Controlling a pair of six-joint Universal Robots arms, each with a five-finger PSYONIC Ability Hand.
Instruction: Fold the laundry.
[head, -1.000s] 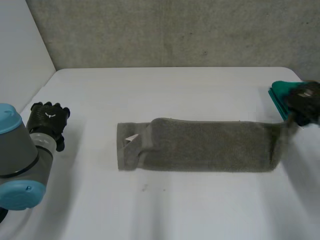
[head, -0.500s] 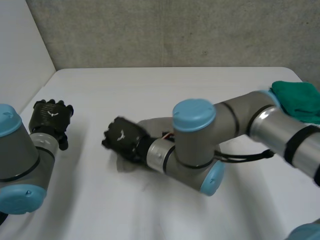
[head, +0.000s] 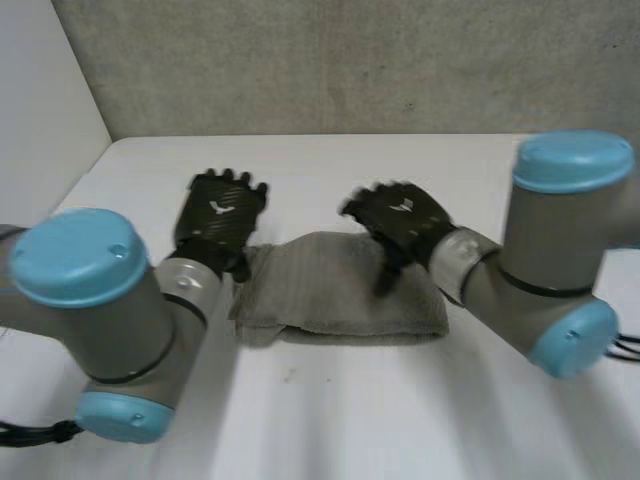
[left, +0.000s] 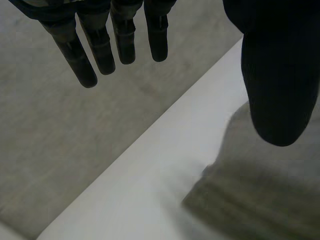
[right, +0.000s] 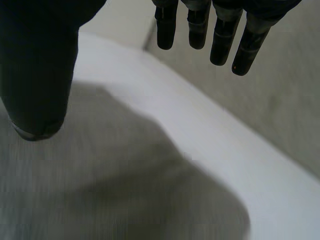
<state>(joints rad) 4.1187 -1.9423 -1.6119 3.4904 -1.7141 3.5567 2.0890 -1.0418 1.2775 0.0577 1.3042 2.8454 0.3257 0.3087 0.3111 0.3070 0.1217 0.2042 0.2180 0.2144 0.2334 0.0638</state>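
White table (head: 400, 425) | folded grey towel (head: 320, 292) | left hand (head: 222, 215) fingers (left: 102, 47) spread | right hand (head: 402, 222) fingers (right: 197, 27) spread

From where I stand, no word, number or brand name can be read anywhere. The nearest thing to a sign is a small white mark (head: 217, 208) on the back of the left hand (head: 226, 218), with a matching one on the back of the right hand (head: 398, 222). Both are shapes rather than letters.
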